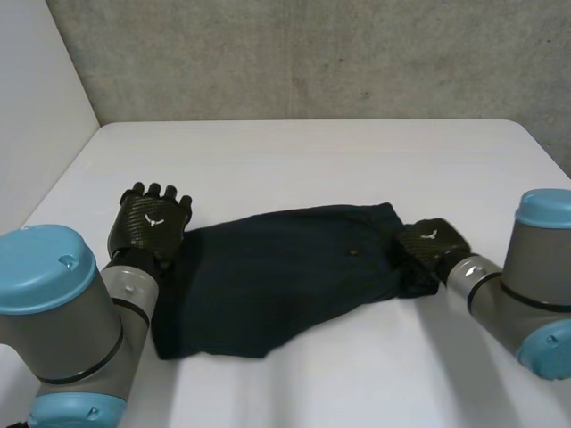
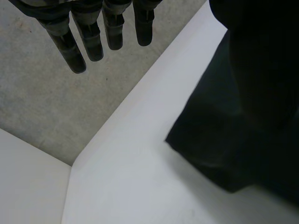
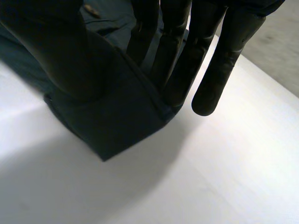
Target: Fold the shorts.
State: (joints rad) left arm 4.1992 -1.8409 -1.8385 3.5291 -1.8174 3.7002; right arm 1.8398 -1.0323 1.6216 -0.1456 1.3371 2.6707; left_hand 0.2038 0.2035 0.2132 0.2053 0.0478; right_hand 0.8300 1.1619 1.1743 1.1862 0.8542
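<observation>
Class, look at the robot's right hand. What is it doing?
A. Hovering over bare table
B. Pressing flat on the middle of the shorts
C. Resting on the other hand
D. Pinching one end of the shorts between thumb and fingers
D: in the right wrist view the right hand has a corner of the dark shorts caught between its thumb and fingers.

The left arm (image 1: 62, 321) reaches in over the near left corner of the table (image 1: 312, 160). Its left hand (image 1: 150, 223) is back-up, with its fingers (image 2: 93, 39) straight, close together and holding nothing. The right arm (image 1: 526, 285) comes in low from the table's right edge. The right hand (image 1: 430, 245) pinches an end corner of the shorts (image 1: 277, 276) between its thumb (image 3: 60, 51) and straight right fingers (image 3: 180, 60).
</observation>
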